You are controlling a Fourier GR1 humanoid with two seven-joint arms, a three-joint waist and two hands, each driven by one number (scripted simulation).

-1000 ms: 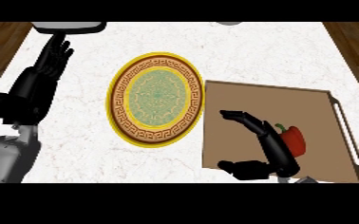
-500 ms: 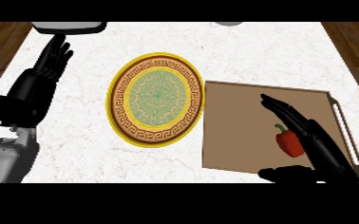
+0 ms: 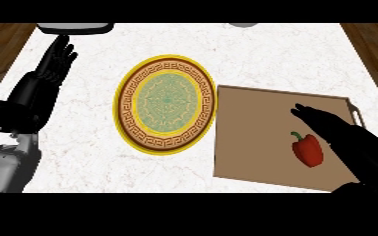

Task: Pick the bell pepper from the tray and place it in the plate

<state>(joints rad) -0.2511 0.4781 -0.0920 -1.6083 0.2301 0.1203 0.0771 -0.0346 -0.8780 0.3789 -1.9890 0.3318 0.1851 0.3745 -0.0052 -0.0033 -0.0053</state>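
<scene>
A red bell pepper point(image 3: 308, 150) with a green stem lies on the brown tray point(image 3: 251, 130) at the right. My right hand point(image 3: 341, 135) is open just to the pepper's right, fingers straight and pointing up-left, close beside it; whether it touches the pepper is unclear. The round plate point(image 3: 165, 103), with a yellow rim and a green patterned middle, sits left of the tray with nothing on it. My left hand point(image 3: 46, 82) rests open at the left edge, fingers up.
The white marble counter point(image 3: 280, 55) runs around plate and tray. A grey object point(image 3: 75, 27) and a pale one point(image 3: 244, 24) sit at the far edge. Wooden floor shows at both top corners.
My right hand has swung from the pepper's left side, over it, to its right side and now lies beside it. The pepper is fully visible. The left hand stayed put.
</scene>
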